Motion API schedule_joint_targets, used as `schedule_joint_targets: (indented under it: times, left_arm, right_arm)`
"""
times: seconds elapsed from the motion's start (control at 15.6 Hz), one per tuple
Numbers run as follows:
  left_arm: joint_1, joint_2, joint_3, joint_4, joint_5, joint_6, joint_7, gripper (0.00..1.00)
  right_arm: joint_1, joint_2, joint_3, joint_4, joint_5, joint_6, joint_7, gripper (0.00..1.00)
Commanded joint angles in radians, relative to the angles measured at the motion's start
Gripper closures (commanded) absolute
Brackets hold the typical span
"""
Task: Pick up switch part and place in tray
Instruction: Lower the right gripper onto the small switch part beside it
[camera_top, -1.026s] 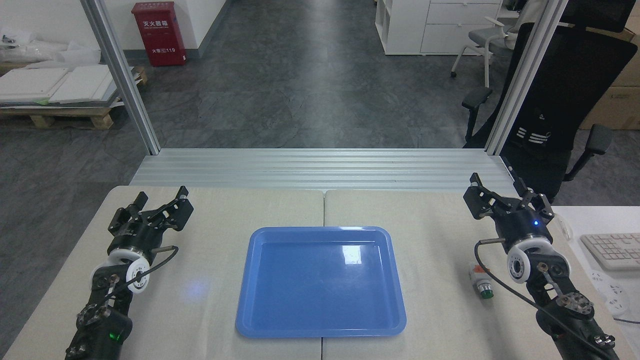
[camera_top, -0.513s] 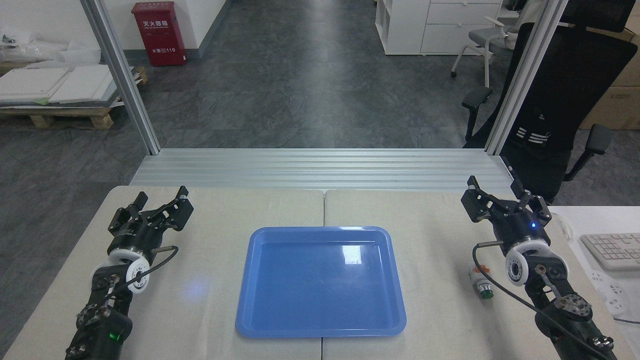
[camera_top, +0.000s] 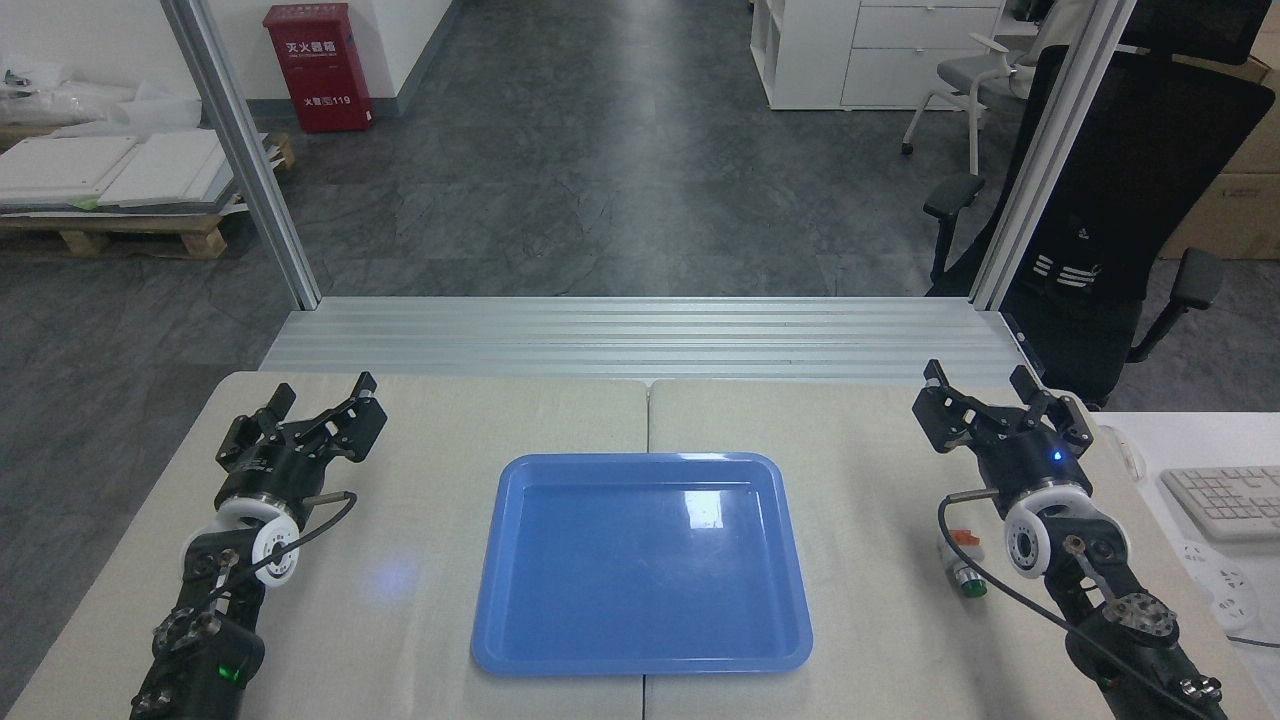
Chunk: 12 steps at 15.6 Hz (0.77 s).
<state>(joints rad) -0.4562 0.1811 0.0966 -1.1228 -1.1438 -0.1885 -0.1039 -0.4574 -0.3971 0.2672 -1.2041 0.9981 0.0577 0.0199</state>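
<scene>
The blue tray (camera_top: 520, 640) lies in the middle of the table with nothing in it. The switch part (camera_top: 962, 562), white-grey with an orange block and a green button, rests on the table right of the tray, partly behind my right arm's cable. My right gripper (camera_top: 984, 392) hovers open beyond the switch part, fingers spread and holding nothing. At the table's left side, well away from the tray, my left gripper (camera_top: 322, 394) is open and holds nothing.
A white keyboard (camera_top: 1225, 500) and a power strip (camera_top: 1215, 585) sit on a side table at the right. A black office chair (camera_top: 1110, 220) stands behind the right post. Aluminium rails (camera_top: 640, 335) run along the table's far edge.
My right gripper has drifted left and slightly toward me; its wrist now covers more of the switch part. Left arm, tray and switch part have not moved.
</scene>
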Motion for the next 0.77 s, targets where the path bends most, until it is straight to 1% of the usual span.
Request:
schedule_joint_targets:
  times: [0.0,0.19,0.32,0.45,0.71]
  left_arm:
    - [0.001,0.000,0.000,0.000,-0.001,0.000,0.000,0.00]
    - [-0.001,0.000,0.000,0.000,-0.001,0.000,0.000,0.00]
    - [-0.001,0.000,0.000,0.000,-0.001,0.000,0.000,0.00]
    - [0.001,0.000,0.000,0.000,-0.001,0.000,0.000,0.00]
    - [-0.001,0.000,0.000,0.000,-0.001,0.000,0.000,0.00]
  right_arm:
    - [0.046,-0.048,0.058,0.000,0.022,-0.076,0.000,0.01]
    - [0.147,-0.051,0.067,0.011,0.036,-0.073,0.000,0.02]
    - [0.190,-0.051,0.066,0.027,0.036,-0.047,-0.002,0.02]
    - [0.207,-0.045,0.067,0.058,0.036,-0.045,0.000,0.02]
    - [0.206,-0.040,0.072,0.135,0.037,-0.045,0.000,0.02]
